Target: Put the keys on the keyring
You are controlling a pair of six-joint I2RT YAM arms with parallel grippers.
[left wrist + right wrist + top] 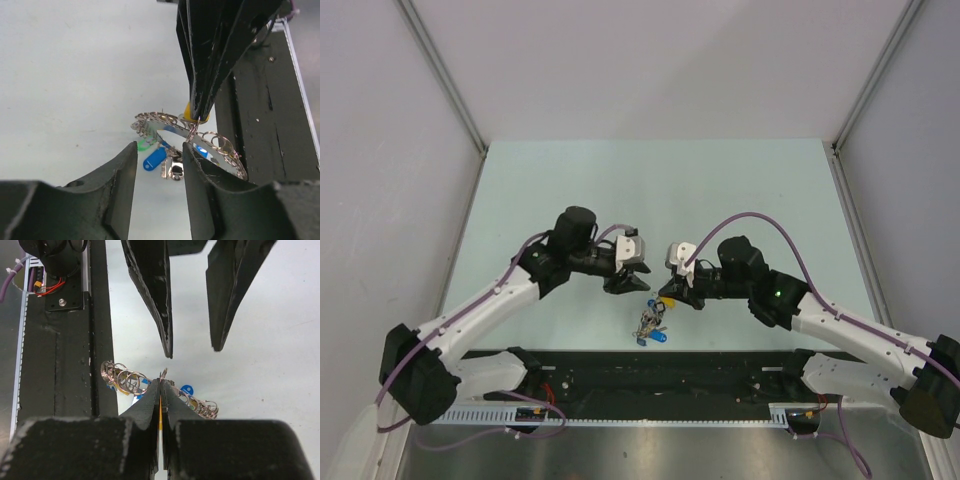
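A pale green desk point(620, 190) is seen, closed in on three sides by plain white walls point(380, 150). Two grey metal posts point(445, 75) are seen slanting at the far corners. Along the near edge of the desk a black plate point(670, 368) is laid. A white slotted strip point(480, 411) is fixed just in front of it. On the plate, red wires point(50, 287) and a small screw point(61, 302) are shown by the right wrist view.

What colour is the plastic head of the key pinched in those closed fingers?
Yellow; the key head shows best in the left wrist view.
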